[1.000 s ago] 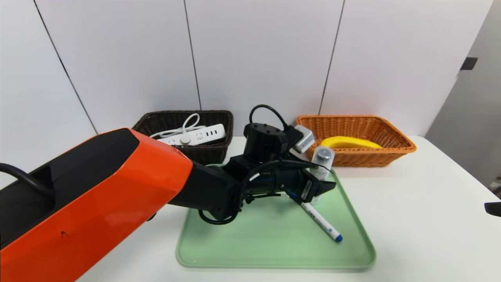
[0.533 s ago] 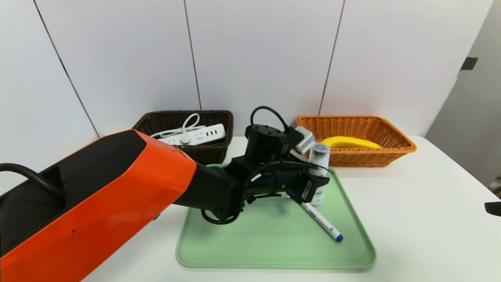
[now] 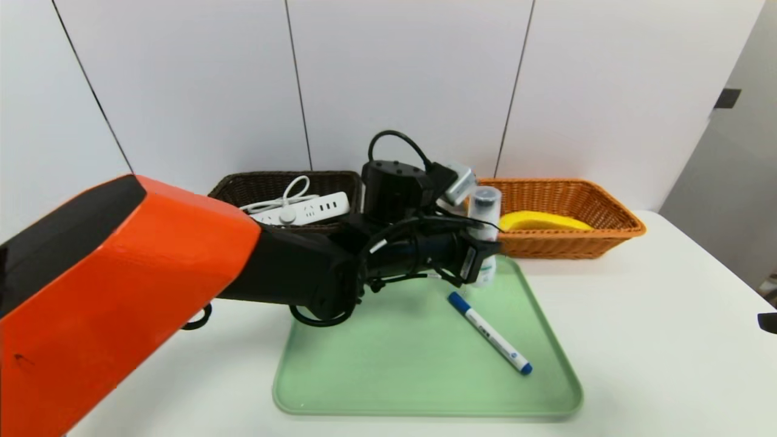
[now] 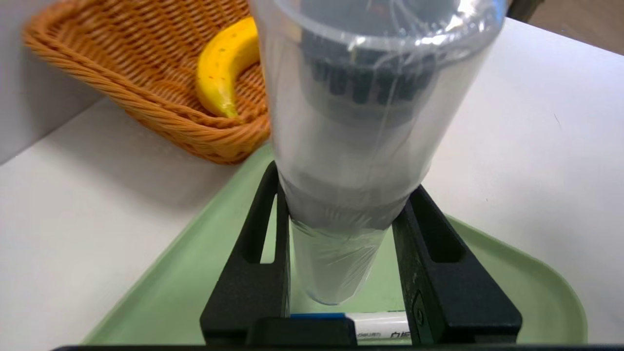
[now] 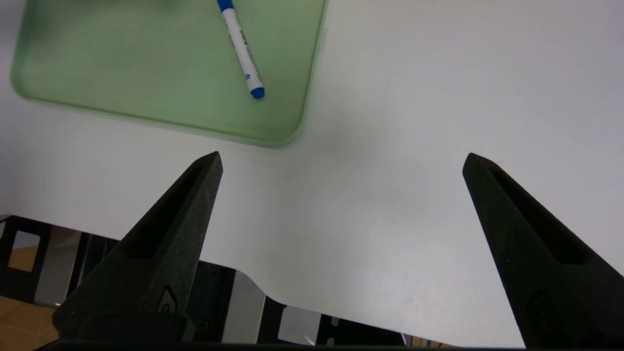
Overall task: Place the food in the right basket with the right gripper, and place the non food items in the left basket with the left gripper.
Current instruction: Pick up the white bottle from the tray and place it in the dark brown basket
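Our left end effector [image 4: 343,195] grips the bottle [image 4: 351,146] around its middle, keeping it upright for carrying; the right waits open [image 5: 341,163] over the near right counter [image 5: 370,234]. Beyond, the banana [image 3: 543,221] already lies in the far right basket [image 3: 564,246].

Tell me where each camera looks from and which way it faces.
Head view: on the head, facing forward and down at the tray and both baskets; the left arm crosses it, the right end effector barely enters.
Left wrist view: on the left wrist, facing along the left end effector, clamped on the bottle, toward the orange basket.
Right wrist view: on the right wrist, facing down at bare table between its spread fingertips.
Both wrist views share the tray and marker.
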